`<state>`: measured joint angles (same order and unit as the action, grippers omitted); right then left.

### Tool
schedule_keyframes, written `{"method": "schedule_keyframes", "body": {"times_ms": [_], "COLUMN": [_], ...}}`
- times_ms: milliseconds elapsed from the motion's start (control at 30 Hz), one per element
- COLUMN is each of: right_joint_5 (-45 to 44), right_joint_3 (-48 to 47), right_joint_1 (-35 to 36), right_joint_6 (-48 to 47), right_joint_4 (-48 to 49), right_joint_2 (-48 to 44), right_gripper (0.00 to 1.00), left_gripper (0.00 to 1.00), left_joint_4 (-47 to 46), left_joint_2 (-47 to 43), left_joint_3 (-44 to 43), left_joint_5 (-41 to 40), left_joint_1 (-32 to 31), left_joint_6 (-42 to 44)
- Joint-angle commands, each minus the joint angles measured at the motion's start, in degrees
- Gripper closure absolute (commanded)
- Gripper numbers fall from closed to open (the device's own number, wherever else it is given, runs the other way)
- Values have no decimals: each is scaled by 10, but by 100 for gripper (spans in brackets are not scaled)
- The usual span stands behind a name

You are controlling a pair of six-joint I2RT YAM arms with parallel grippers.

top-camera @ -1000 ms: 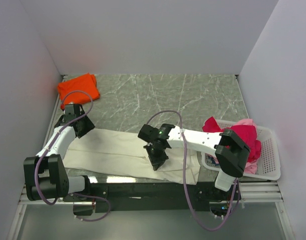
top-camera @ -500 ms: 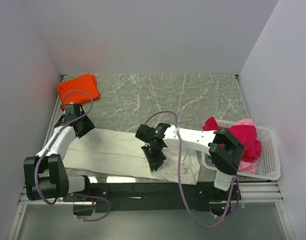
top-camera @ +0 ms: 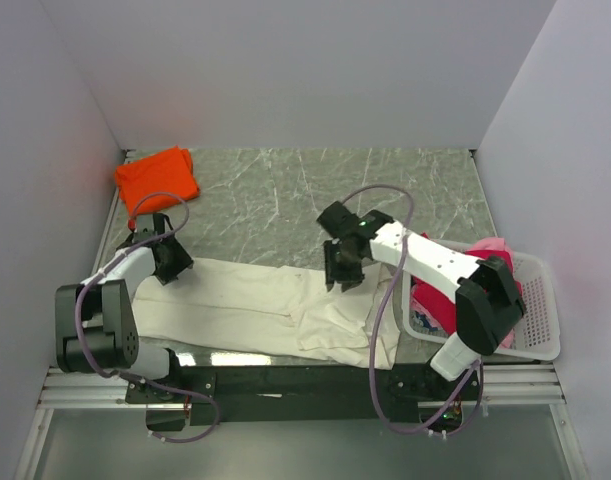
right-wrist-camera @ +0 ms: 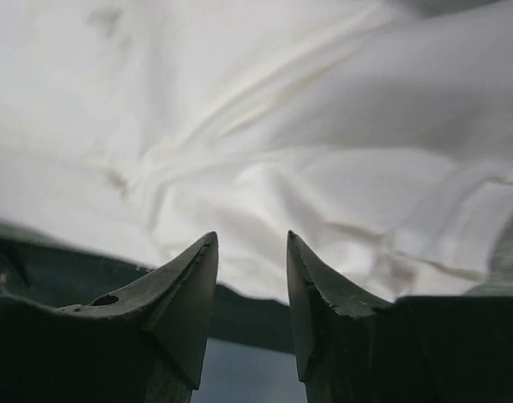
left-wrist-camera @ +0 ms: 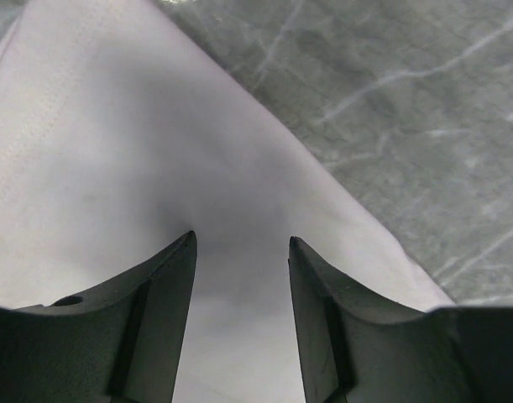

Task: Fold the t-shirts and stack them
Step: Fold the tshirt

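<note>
The right gripper [top-camera: 342,272] has let go and pulled back from the near fold of the large cream cotton t-shirt [top-camera: 235,300]. Its jaws are now parted with nothing between them, and the cloth lies rumpled just below its fingertips. The shirt is a long band, only half folded (its right end looks bunched and probably wants smoothing). The white plastic lattice basket [top-camera: 540,310] sits to the right of that gripper. The folded bright orange t-shirt [top-camera: 157,178] lies well beyond the left gripper [left-wrist-camera: 241,239], which rests moderately open over the cream shirt's left end, gripping nothing.
</note>
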<state>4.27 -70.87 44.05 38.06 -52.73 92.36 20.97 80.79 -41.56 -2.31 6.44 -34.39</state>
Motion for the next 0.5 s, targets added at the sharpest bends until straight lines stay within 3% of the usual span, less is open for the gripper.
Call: {"method": "schedule_keyframes", "body": {"times_ms": [0, 167, 467], "right_joint_5": [-68, -101, -114], "right_joint_3": [26, 28, 12], "right_joint_1": [-66, -140, -190], "right_joint_6": [-26, -55, -65], "right_joint_4": [3, 37, 80], "right_joint_2": [-21, -2, 64], "right_gripper": [54, 52, 52], "left_gripper": [47, 47, 48], "left_joint_4": [-32, -37, -40], "left_joint_2": [23, 53, 76], "left_joint_3": [-1, -9, -24], "left_joint_5": [13, 19, -3], "left_joint_1": [18, 65, 82], "left_joint_6": [-16, -16, -11]}}
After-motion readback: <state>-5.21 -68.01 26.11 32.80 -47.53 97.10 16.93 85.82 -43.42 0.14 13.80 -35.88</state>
